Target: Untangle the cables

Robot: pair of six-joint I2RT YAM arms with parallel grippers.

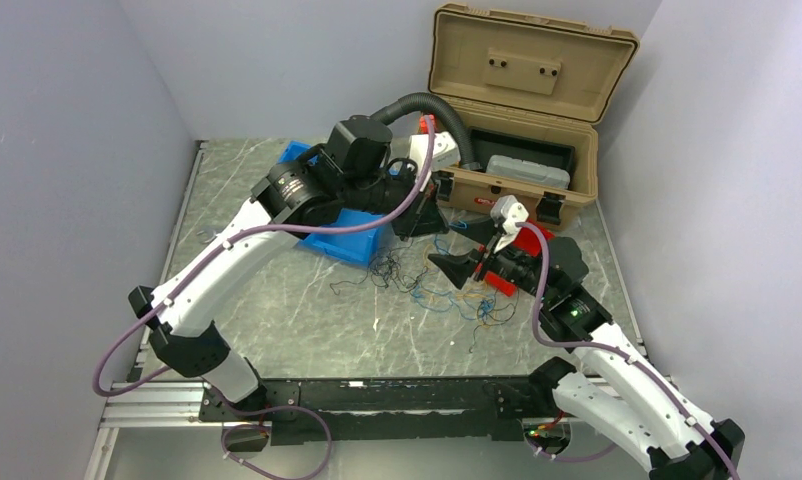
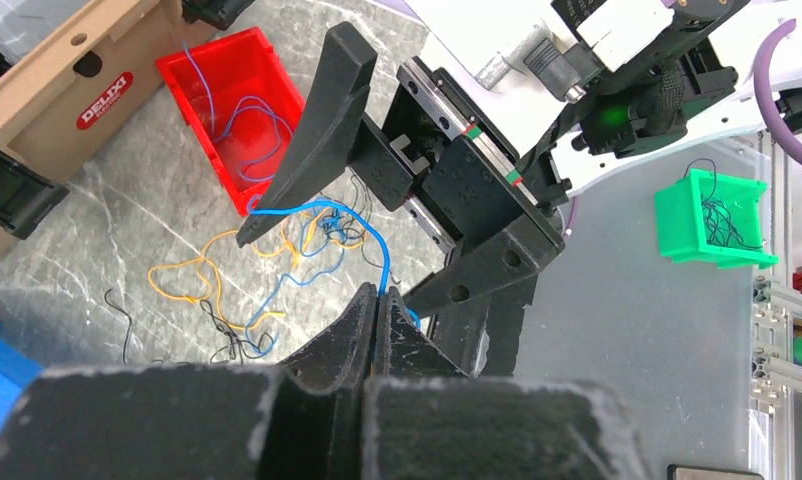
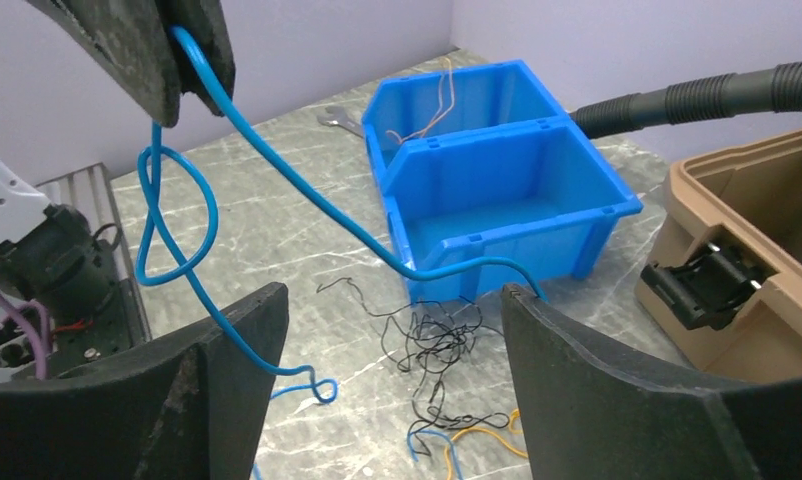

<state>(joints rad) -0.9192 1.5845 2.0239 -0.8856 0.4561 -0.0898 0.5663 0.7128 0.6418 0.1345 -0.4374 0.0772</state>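
Grey marbled tabletop (image 1: pixel 307 330), pale walls (image 1: pixel 67 150) round it. Toward the far left corner sit blue bins (image 3: pixel 497 180), w/ a thin wire in the back one. My left gripper (image 2: pixel 377 300) is pinched tight on a blue cable (image 3: pixel 307 200), which hangs looped below it. The other cables (image 1: pixel 437 285), yellow, blue, blk, lie tangled mid-table. My right gripper (image 3: pixel 392 300) stands spread, the blue cable running btwn its fingers. Red bin (image 2: pixel 232 100) holds blue wire. Tan case (image 1: pixel 522 130) sits at the far right edge; on its red label (image 2: pixel 105 98) only "DEL" reads surely.
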